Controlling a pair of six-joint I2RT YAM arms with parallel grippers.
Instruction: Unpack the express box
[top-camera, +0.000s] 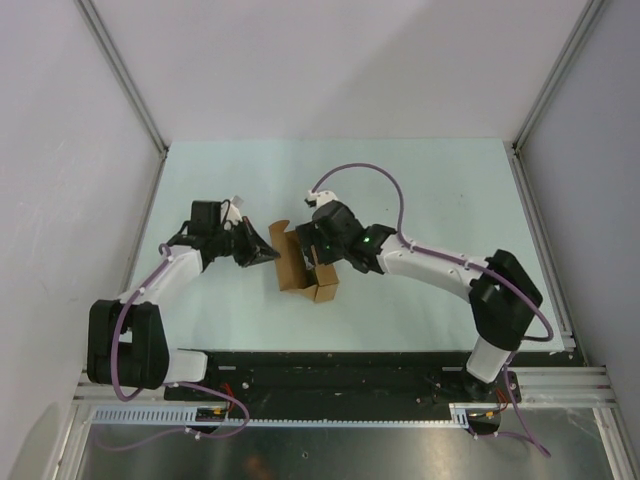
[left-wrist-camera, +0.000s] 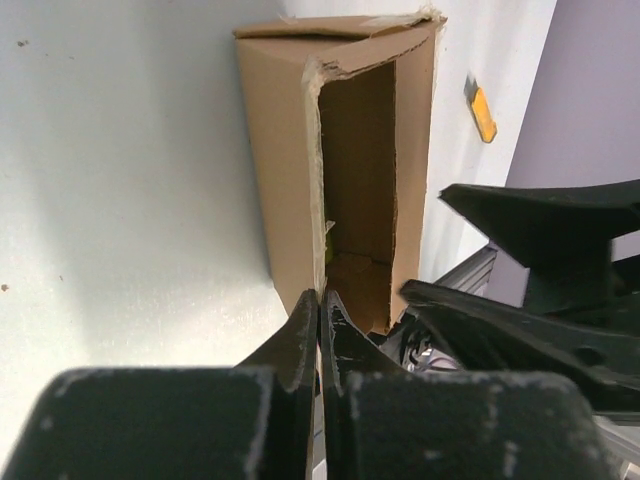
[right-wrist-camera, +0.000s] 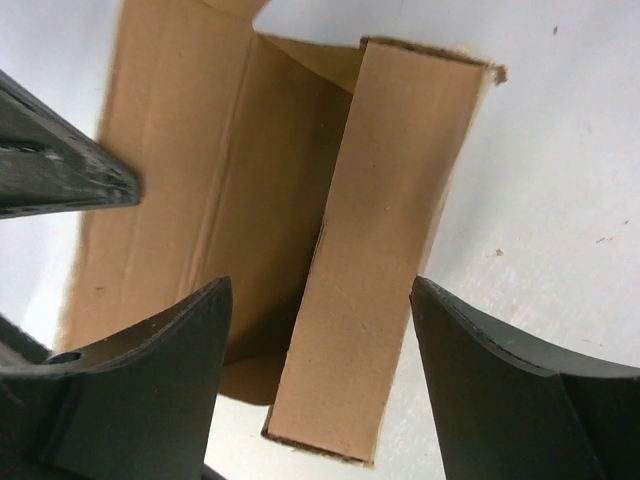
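Looking down on a pale counter (top-camera: 430, 190) w/ two white-and-black robot arms meeting near its middle. Lying between them, mid-counter: the express box (top-camera: 300, 270), a small brown cardboard carton, already opened, w/ torn edges along the lid. Running far to near on its long axis, tilted slightly so the near end sits further right.

Reaching in from the left: left hand (left-wrist-camera: 319, 315), fingers pressed fully together, tips touching the middle of the box's left wall. Can't tell whether a sliver of card is pinched or the tips are only bracing against it.

Coming in from the right, over the box's right part: right hand (right-wrist-camera: 320, 290), spread wide and gripping nothing. Straddling one long cardboard panel (right-wrist-camera: 390, 230), w/ a clear gap on each side between panel and fingers (right-wrist-camera: 160, 370). Panel lined up w/ the fingers, not across them.

Seen from both wrist views: box cavity, dark and deep. Contents not made out.

Also on the counter, just right of the box in the left wrist view: a small yellow object (left-wrist-camera: 481, 112), apart from everything else.

Judged nearer for the next move: right hand, already directly over the box, w/ the opening just left of the straddled panel. Likely calls for closing on that panel or dipping into the cavity while the left hand steadies the left wall. Main risk: light box sliding or tipping if pushed from one side only.
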